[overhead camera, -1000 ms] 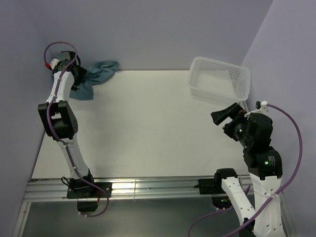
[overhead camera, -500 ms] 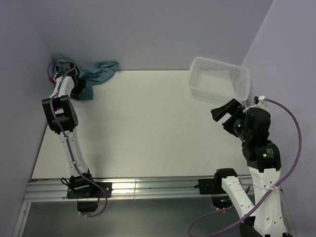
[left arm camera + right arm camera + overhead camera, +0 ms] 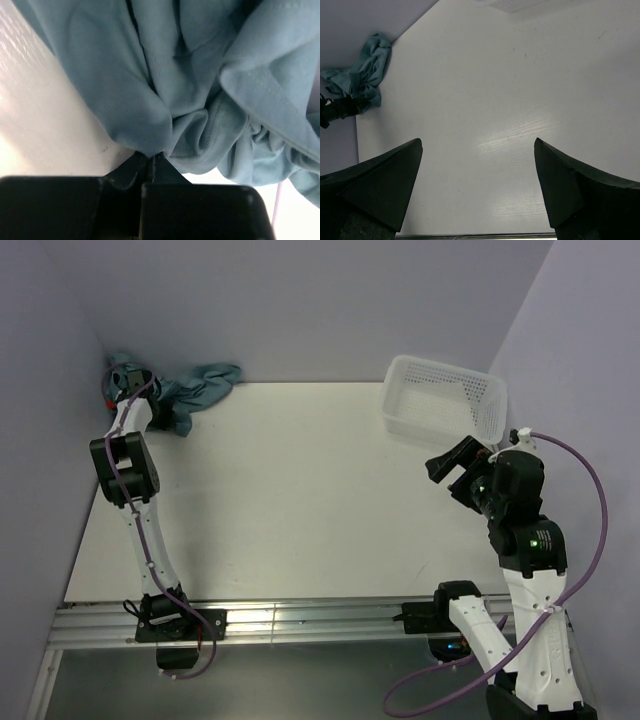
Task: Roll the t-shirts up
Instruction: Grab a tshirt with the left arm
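Pinching soft, crumpled teal t-shirt (image 3: 190, 75): left tool (image 3: 150, 166)

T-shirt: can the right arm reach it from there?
Probably not. The t-shirt sits bunched in the far left corner, the left gripper shut on it; the right gripper hangs open by the basket, the whole table away.

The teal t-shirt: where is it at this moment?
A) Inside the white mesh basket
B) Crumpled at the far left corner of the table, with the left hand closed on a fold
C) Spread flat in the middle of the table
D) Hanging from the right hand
B: the t-shirt lies bunched at the far left corner of the table, and the left wrist view shows the left hand shut on a fold of it.
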Motion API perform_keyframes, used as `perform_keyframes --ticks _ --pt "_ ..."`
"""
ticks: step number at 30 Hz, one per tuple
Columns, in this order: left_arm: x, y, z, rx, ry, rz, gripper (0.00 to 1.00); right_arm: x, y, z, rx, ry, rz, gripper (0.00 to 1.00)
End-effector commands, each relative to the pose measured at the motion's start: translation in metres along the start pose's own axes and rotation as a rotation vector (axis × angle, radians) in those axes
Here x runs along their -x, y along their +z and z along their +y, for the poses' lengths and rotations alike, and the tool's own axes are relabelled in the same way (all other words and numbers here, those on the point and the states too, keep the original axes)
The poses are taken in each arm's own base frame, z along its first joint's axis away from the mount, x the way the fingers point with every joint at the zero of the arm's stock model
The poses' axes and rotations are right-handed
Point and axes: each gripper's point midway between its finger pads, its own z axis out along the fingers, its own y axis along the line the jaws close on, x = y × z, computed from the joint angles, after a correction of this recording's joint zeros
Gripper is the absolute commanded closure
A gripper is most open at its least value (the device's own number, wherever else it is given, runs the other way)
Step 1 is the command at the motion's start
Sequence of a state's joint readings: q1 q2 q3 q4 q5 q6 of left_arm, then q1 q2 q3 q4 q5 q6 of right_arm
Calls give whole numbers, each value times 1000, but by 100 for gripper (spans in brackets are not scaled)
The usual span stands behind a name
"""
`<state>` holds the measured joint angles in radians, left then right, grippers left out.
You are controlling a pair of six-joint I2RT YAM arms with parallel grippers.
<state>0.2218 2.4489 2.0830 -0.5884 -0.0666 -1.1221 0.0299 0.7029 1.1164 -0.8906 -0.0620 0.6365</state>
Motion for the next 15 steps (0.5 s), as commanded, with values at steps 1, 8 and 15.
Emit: perform_keyframes --ticks 1,8,15 --pt "-5 -43 -39 -104 48 -20 100 14 -4 12 42 -25 -41 1" --pt "-52 -240 -69 -321 240 -58 100 -3 17 28 154 8 32 7" --pt "-166 -334 42 -363 362 161 100 -56 48 37 241 103 258 17"
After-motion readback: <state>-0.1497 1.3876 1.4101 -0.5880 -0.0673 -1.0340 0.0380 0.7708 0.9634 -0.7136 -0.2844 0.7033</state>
